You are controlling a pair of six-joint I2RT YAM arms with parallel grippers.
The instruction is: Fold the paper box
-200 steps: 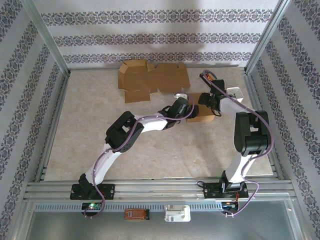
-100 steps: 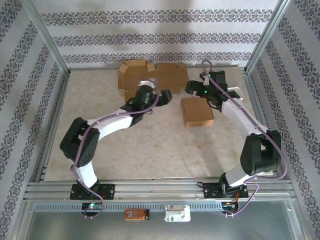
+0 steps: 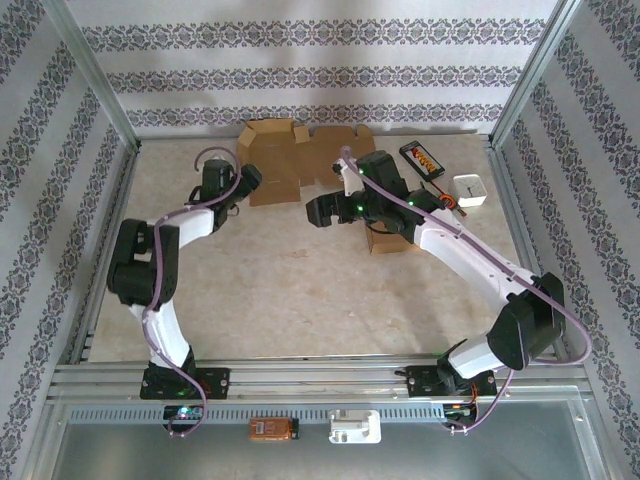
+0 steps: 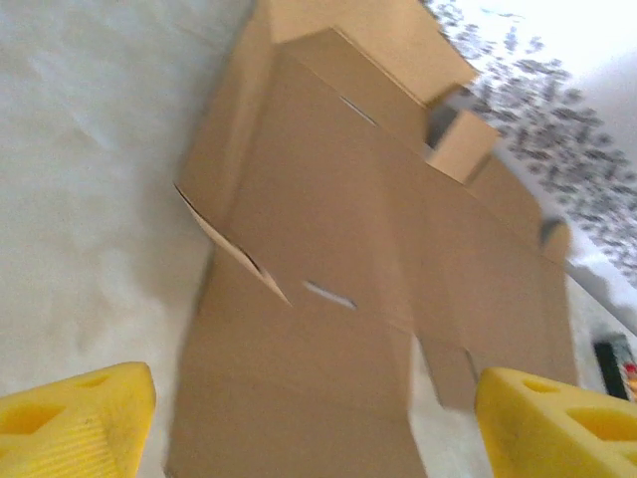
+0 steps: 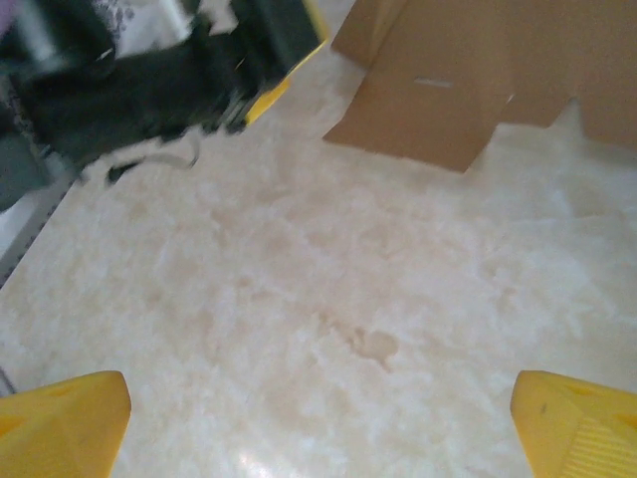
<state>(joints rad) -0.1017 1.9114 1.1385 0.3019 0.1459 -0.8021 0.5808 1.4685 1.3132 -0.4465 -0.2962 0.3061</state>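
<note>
The paper box [image 3: 300,158] was seen lying flat and unfolded at the upper centre of the overhead view, on the pale table [image 3: 300,290] close to the patterned back wall [image 3: 300,75], with a few flaps at its upper left raised. The left gripper [image 3: 243,183] was placed just beside the sheet's lower left edge, in the upper left part of that view. In the left wrist view its yellow fingertips [image 4: 80,423] were found at the two lower corners, set wide apart with nothing held. The cardboard was spread between and beyond them, and a narrow slot was cut near its middle.

The right gripper [image 3: 320,210] was held near the centre of the overhead view, just below the sheet's lower edge; it was raised well clear of the cardboard. In the right wrist view its fingertips [image 5: 60,423] were likewise spread to the lower corners, released, with bare table between them. The cardboard's edge was seen at the upper right, and the dark left arm [image 5: 129,90] with a yellow finger at the upper left.

A small folded box [image 3: 390,244] was partly hidden under the right arm [image 3: 470,255], right of centre. A black item with coloured marks [image 3: 424,157] and a small white object [image 3: 470,190] were laid at the upper right of the table.
</note>
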